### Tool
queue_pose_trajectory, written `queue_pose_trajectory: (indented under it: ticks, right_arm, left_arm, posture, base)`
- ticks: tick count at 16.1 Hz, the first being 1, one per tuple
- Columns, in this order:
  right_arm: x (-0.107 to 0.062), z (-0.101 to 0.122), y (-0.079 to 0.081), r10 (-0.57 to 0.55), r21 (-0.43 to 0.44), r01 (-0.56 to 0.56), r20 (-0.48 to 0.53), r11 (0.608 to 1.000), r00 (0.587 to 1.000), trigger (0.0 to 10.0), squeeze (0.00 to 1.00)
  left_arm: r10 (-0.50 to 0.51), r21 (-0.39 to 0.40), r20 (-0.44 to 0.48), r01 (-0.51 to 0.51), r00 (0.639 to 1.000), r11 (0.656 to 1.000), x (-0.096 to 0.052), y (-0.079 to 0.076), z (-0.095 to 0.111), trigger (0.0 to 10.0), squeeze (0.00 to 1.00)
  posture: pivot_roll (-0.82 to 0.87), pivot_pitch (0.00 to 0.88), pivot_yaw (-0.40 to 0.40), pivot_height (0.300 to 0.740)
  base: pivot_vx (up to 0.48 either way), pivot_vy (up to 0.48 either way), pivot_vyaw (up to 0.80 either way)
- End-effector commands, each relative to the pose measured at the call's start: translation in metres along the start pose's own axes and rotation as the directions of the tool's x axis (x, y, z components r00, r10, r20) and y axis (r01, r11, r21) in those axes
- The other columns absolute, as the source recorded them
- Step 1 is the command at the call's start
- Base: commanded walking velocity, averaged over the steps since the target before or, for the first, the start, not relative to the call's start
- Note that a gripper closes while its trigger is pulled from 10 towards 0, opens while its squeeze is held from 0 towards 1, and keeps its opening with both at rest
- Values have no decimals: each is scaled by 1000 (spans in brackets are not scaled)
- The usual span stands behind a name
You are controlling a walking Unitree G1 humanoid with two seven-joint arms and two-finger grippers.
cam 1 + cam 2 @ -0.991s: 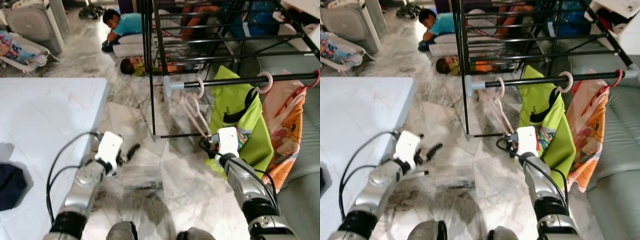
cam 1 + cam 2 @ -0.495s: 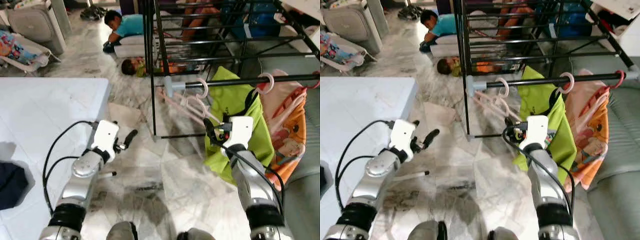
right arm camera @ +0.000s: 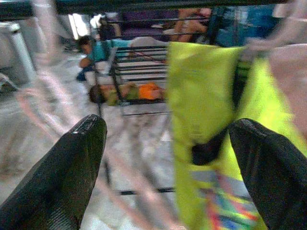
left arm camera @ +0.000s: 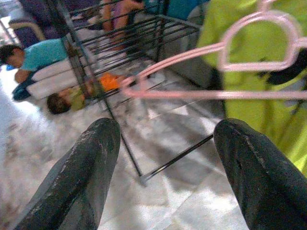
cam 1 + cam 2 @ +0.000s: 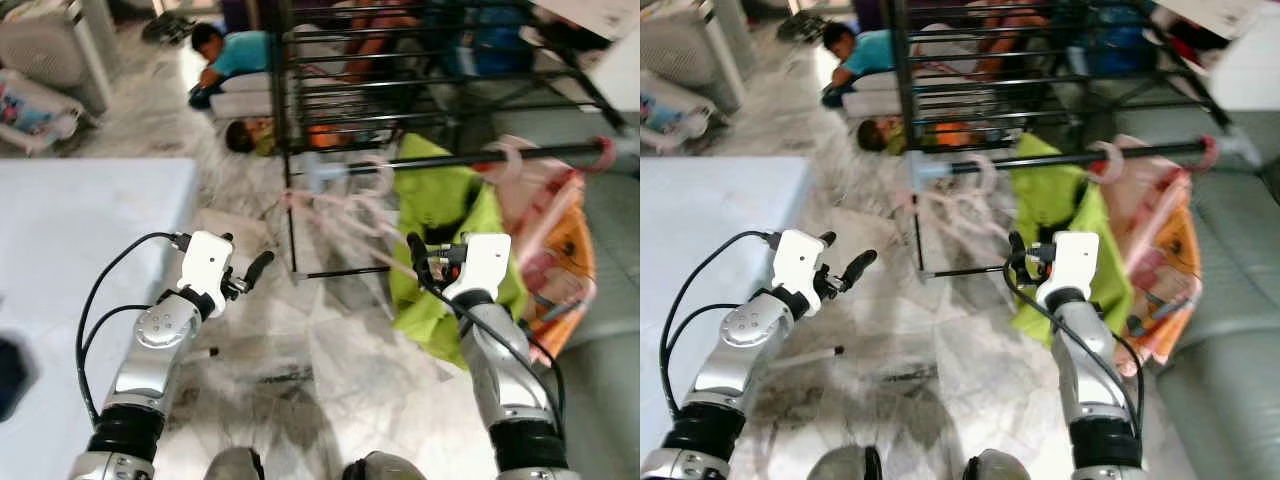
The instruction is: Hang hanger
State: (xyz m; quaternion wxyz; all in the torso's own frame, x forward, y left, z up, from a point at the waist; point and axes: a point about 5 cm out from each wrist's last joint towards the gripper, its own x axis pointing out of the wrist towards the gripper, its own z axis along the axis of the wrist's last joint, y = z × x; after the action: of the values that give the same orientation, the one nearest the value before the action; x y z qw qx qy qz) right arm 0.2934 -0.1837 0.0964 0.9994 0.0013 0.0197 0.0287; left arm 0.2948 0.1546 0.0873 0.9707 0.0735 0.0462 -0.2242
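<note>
A pink hanger (image 5: pixel 335 205) hangs by its hook near the left end of the black rail (image 5: pixel 520 155) and is blurred as it swings out to the left. It also crosses the left wrist view as the pink hanger (image 4: pixel 216 72). My right gripper (image 5: pixel 420 262) is open just right of the hanger's lower end, in front of the lime green garment (image 5: pixel 445 235), with nothing between its fingers (image 3: pixel 76 163). My left gripper (image 5: pixel 245 262) is open and empty over the floor, left of the rack. An orange and pink garment (image 5: pixel 560 225) hangs further right on the rail.
The black metal rack (image 5: pixel 290 120) stands ahead, with two people (image 5: pixel 235 50) lying on the marble floor behind it. A white table (image 5: pixel 70 220) is at my left with a dark cloth (image 5: pixel 8 365) on it. A grey sofa (image 5: pixel 1230 300) is at the right.
The right gripper rose from the hanger's lower end and stands apart from it. The hanger now swings leftward on the rail. My left arm lifted slightly, and the camera shifted.
</note>
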Motion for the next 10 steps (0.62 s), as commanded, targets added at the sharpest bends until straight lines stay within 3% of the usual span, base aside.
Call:
queue_pose_trajectory:
  ticks: [1, 7, 9, 10]
  right_arm:
    - [-1, 10, -7, -28, -40, 29, 24, 999, 999, 10000, 0]
    - [-2, 9, -3, 13, -54, -12, 12, 998, 1000, 10000, 0]
    - [2, 12, 0, 26, -191, -24, 8, 981, 1000, 10000, 0]
    - [5, 15, 1, 39, -191, -35, 17, 981, 999, 10000, 0]
  left_arm:
    - [-18, 6, 6, 18, 1000, 1000, -1, -3, 3, 10000, 0]
    - [-15, 4, 5, 15, 1000, 1000, -6, -6, 4, 10000, 0]
    - [-12, 3, 5, 12, 1000, 1000, -7, -6, 5, 10000, 0]
    - [26, 0, 5, -26, 1000, 1000, -5, -4, 5, 10000, 0]
  posture:
    - [-54, 58, 10, 740]
    - [-35, 74, -13, 740]
    - [-35, 74, -13, 740]
    - [-36, 72, -19, 740]
  base:
    - [0, -368, 0]
    - [0, -366, 0]
    - [0, -178, 0]
    - [0, 0, 0]
